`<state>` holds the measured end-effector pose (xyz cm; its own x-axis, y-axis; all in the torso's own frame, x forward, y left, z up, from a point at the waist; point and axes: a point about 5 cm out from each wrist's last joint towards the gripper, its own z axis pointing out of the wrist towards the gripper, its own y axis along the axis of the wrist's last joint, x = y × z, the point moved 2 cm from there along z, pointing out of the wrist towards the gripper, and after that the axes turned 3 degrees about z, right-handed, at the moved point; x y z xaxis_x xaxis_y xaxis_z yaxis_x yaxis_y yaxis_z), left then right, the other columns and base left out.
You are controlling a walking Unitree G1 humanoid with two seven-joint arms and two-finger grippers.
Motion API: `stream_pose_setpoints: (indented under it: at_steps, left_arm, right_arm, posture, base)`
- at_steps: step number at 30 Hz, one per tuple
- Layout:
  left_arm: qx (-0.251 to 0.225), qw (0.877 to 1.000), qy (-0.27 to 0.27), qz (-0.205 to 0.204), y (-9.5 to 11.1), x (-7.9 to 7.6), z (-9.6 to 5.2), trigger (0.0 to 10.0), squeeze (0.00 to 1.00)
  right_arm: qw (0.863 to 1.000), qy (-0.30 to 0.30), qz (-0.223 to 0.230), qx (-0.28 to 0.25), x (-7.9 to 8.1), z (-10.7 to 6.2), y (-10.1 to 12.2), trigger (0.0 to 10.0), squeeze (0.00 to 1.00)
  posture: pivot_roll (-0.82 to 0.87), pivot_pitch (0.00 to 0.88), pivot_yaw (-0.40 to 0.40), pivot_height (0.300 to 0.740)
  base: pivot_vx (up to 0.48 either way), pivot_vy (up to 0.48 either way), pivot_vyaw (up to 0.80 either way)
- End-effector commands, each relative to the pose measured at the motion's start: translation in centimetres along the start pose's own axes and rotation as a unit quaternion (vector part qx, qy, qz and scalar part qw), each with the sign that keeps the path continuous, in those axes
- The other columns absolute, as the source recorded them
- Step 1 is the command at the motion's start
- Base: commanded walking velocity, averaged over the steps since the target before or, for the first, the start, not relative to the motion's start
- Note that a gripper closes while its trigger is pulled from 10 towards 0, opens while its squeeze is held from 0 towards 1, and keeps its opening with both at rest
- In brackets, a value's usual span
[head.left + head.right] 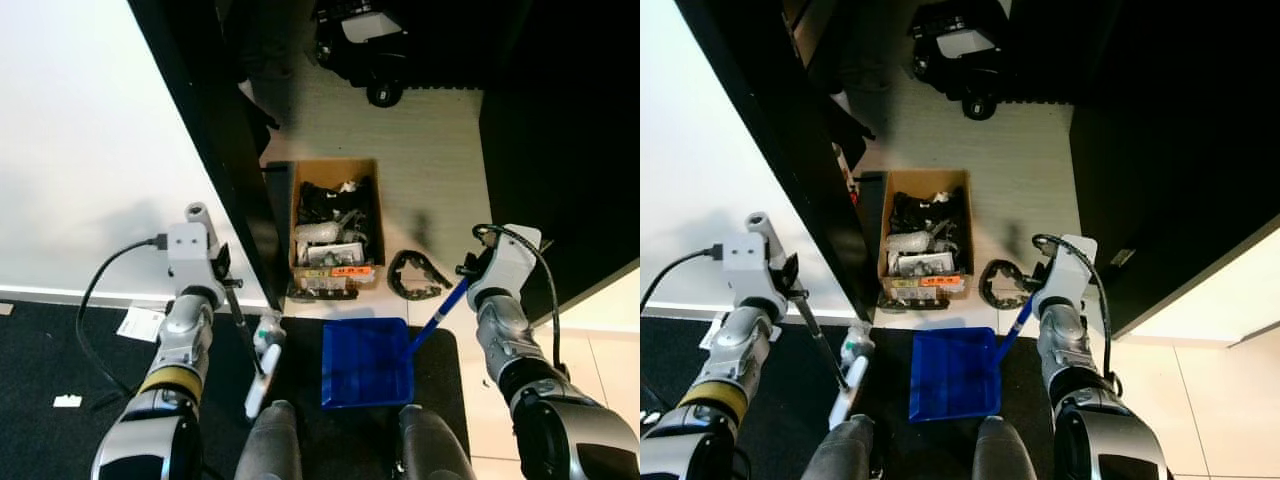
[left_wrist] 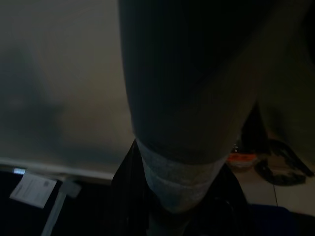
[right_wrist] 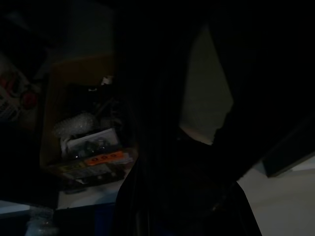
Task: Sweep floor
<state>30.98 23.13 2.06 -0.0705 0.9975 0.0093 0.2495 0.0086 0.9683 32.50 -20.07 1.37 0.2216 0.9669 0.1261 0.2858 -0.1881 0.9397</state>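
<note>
Right claw apparently grips the blue dustpan handle.

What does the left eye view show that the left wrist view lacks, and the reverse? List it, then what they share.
Left eye view: right gripper shut on the blue dustpan by its handle, left gripper shut on the brush. Left wrist view: a close, dim shape with a pale band, unidentifiable. Both: paper slip, cardboard box with orange label, black ring on the floor.
</note>
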Motion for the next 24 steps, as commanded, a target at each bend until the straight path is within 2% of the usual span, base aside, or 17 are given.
stream_pose_setpoints:
  at_steps: [1, 9, 13, 18, 20, 24]
  left_arm:
    - [0.018, 0.999, 0.012, -0.025, -1.2, 0.3, -0.5, 10.0, 0.0]
    - [0.015, 1.0, 0.004, -0.018, -0.8, 0.1, -0.2, 10.0, 0.0]
    - [0.0, 1.0, -0.01, -0.004, 0.0, -0.4, 0.1, 10.0, 0.0]
    - [0.007, 1.0, -0.015, 0.006, -0.2, -0.4, 0.1, 10.0, 0.0]
    - [0.023, 1.0, -0.008, 0.019, -0.7, -0.2, 0.0, 10.0, 0.0]
    - [0.019, 0.999, -0.01, 0.028, -0.6, -0.4, 0.0, 10.0, 0.0]
  right_arm:
    - [1.0, 0.02, 0.003, 0.009, 0.7, -0.3, -0.7, 10.0, 0.0]
    - [1.0, 0.019, 0.01, 0.016, 1.0, -0.4, -1.1, 10.0, 0.0]
    - [1.0, 0.008, -0.013, 0.01, 0.7, -0.3, -0.9, 10.0, 0.0]
    - [1.0, 0.013, -0.012, 0.015, 0.8, -0.3, -0.9, 10.0, 0.0]
    - [0.999, 0.028, 0.002, 0.02, 1.1, -0.3, -1.1, 10.0, 0.0]
    - [0.999, 0.043, 0.002, 0.027, 1.4, -0.3, -1.3, 10.0, 0.0]
  posture:
    - [0.02, 0.089, 0.03, 0.74]
    - [0.02, 0.058, 0.027, 0.74]
    - [0.02, 0.041, 0.006, 0.74]
    - [0.02, 0.03, 0.008, 0.74]
    - [0.03, 0.023, 0.0, 0.74]
    - [0.04, 0.024, -0.01, 0.74]
  base:
    - [0.0, 0.0, 0.0]
    - [0.0, 0.0, 0.0]
    - [0.0, 0.0, 0.0]
    - [0.0, 0.0, 0.0]
    - [0.0, 0.0, 0.0]
    - [0.0, 0.0, 0.0]
